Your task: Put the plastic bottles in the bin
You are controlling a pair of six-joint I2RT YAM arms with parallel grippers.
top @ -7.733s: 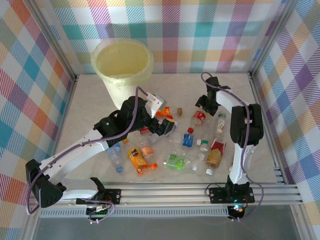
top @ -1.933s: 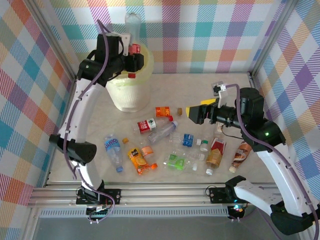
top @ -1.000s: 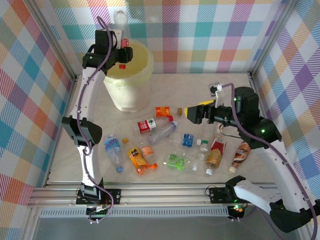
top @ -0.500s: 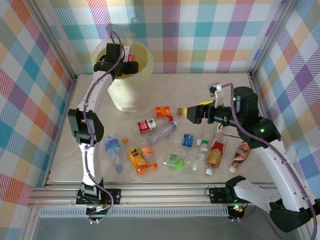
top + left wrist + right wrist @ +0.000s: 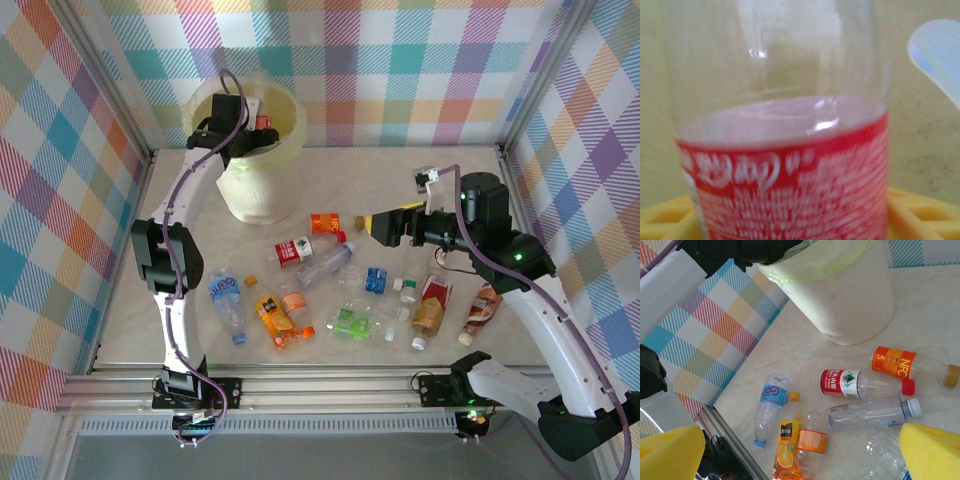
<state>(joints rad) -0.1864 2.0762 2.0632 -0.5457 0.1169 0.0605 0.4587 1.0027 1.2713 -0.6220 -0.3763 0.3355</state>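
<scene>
Upper left, at the mouth of the round pale-yellow plastic bin (image 5: 262, 190) — left gripper (image 5: 254, 135) with a clear red-labelled plastic bottle (image 5: 785, 150), can't tell if it's clamped. Drop step, I'd say; next it needs letting go. Right gripper (image 5: 385, 227) gapes wide.

Bright, even light washed the top external view, leaving only faint, soft shadows on the pale worktop (image 5: 350, 180) beneath the plastic bottles (image 5: 325, 265). In the left wrist view a red-labelled bottle (image 5: 785, 190) stood so close to the lens that its print blurred, with a small glint on its clear wall. The right wrist view was sharp on the worktop, but the yellow pads (image 5: 670, 452) of the right tool (image 5: 802, 455) were soft and out of focus.
</scene>
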